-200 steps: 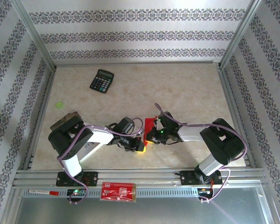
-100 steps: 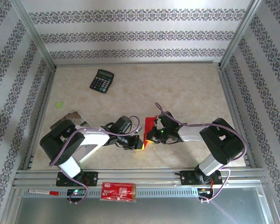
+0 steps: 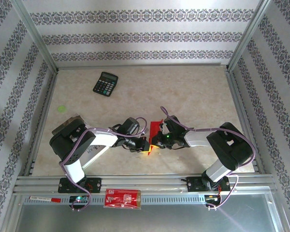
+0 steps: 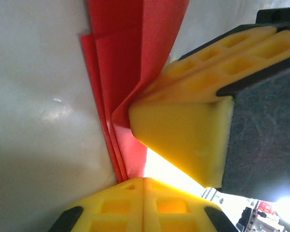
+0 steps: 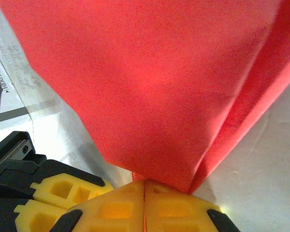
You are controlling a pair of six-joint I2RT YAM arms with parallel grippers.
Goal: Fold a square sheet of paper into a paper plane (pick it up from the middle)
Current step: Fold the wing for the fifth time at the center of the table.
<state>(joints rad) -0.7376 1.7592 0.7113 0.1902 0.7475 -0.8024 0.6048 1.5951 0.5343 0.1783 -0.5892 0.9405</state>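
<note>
We see square sheet of paper [image 3: 156, 127], part-folded, well apart from calculator [image 3: 105, 83], on its near-right side. Left gripper [image 4: 144, 180] and right gripper [image 5: 144, 182] both clenched on paper's near edge, side by side. Creases run straight out from both claws. We judge neither arm nearer.

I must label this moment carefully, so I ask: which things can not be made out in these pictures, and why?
Red paper outline: in the top view the left claw and right claw cover part; both wrist views cut it at the edges.
Calculator keys: too small in the top view.
Red packet print: too small in the top view.
</note>
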